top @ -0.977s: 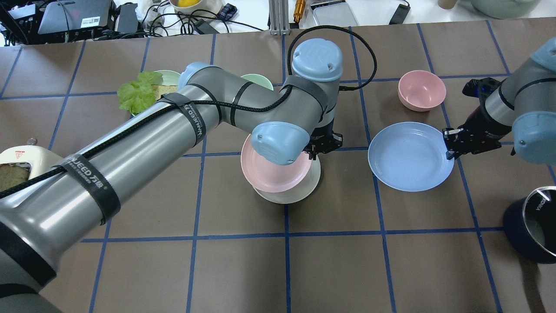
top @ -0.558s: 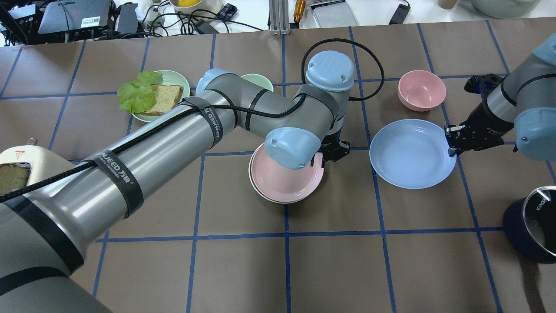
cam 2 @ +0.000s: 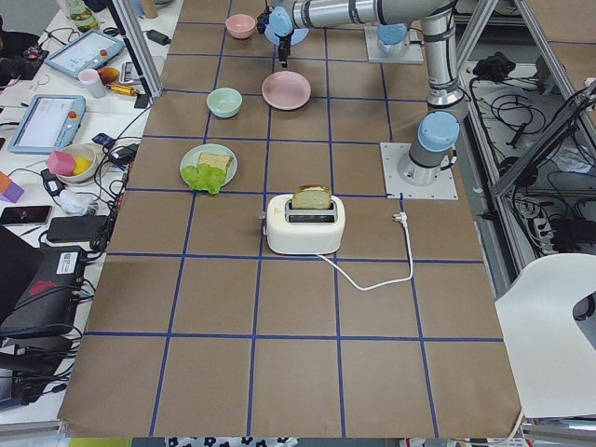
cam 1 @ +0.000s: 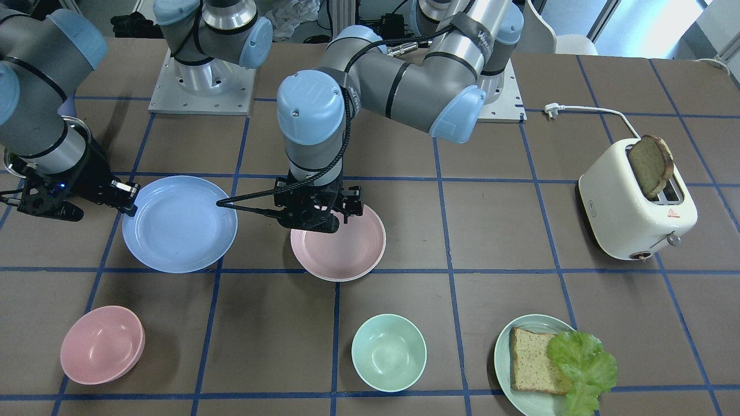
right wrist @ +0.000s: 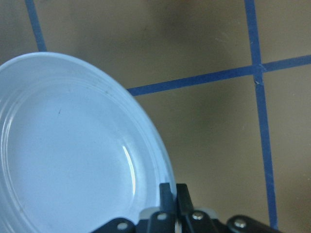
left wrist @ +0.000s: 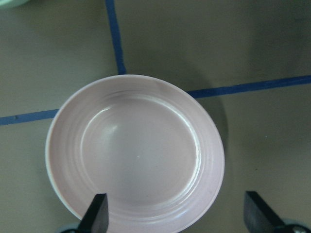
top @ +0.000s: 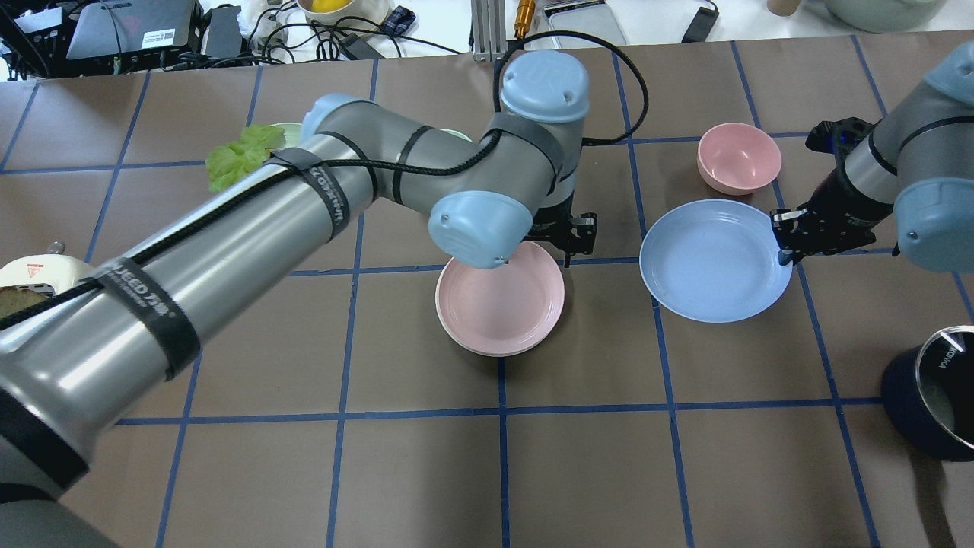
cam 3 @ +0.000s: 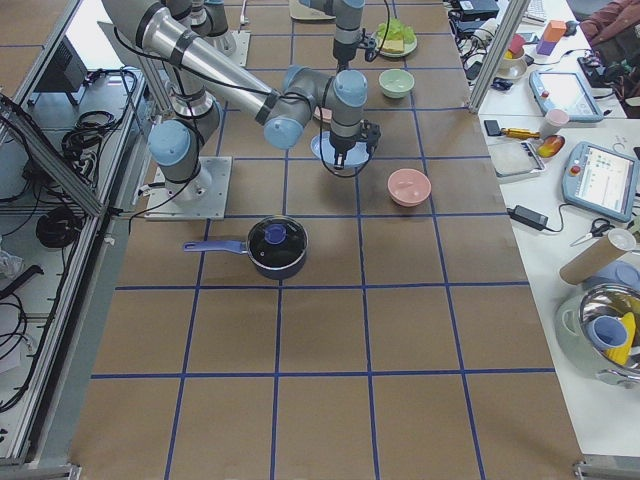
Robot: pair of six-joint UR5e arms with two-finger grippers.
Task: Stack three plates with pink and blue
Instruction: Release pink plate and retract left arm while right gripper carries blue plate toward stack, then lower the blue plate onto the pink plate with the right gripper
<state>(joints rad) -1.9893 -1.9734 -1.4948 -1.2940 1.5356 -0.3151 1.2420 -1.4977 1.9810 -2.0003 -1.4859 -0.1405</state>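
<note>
The pale pink plate lies nested on the cream-white plate, which shows only as a thin rim under it. The pink plate also shows in the front view and fills the left wrist view. My left gripper is open and empty, just over the pink plate's far edge, with its fingertips wide apart. My right gripper is shut on the right rim of the light blue plate. It holds the plate slightly tilted to the right of the stack, as the right wrist view shows.
A pink bowl stands just behind the blue plate. A mint bowl and a green plate with bread and lettuce stand at the far side. A white toaster is at the robot's left and a dark pot at its right.
The pink plate went from held and offset to resting centred on the cream plate. My left gripper let go and drew back. My right gripper shifted the blue plate slightly left and away.
</note>
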